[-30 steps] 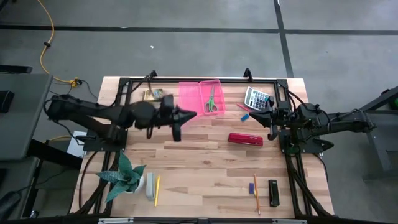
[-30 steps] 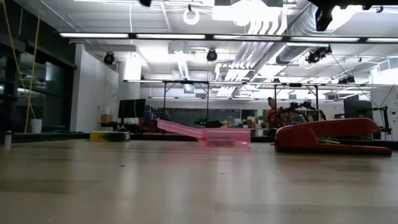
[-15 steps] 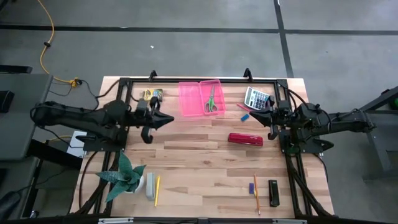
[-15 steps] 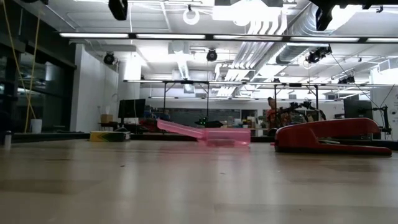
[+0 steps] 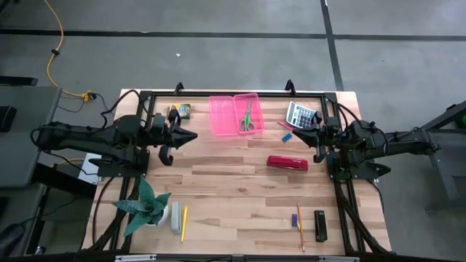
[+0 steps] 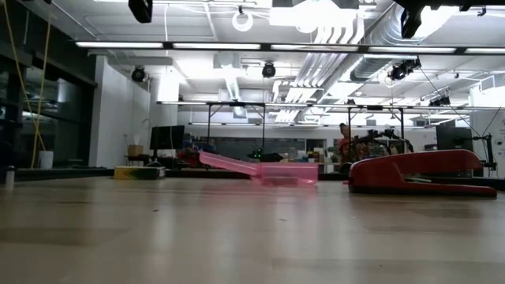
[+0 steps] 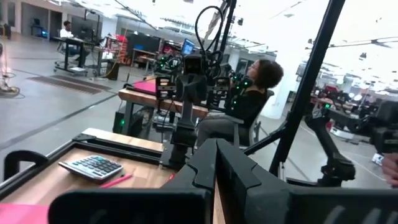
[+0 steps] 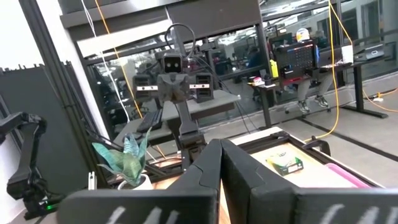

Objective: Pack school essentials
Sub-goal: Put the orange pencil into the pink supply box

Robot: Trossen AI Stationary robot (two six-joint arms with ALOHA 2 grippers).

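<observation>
An open pink case (image 5: 234,115) lies near the table's far edge with green-handled scissors (image 5: 247,116) inside. The yellow-green crayon box (image 5: 180,110) lies to its left. A red pen (image 5: 284,124) and a blue piece (image 5: 287,135) lie to its right. A yellow pencil (image 5: 183,223), an orange pencil (image 5: 300,227), a purple piece (image 5: 294,218) and a black piece (image 5: 320,225) lie near the near edge. My left gripper (image 5: 193,136) is shut and hovers left of the case. My right gripper (image 5: 301,135) is shut and waits beside the blue piece.
A red stapler (image 5: 287,163) lies mid-table and a calculator (image 5: 301,113) sits at the far right. A green spiky plant (image 5: 145,206) stands at the near left corner, with a pale object (image 5: 175,217) beside it. A black frame rail (image 5: 233,93) runs along the table's far edge.
My left arm has drawn back from beside the pink case toward the table's left edge and now points level toward the right. The scissors and the case have stayed where they were.
</observation>
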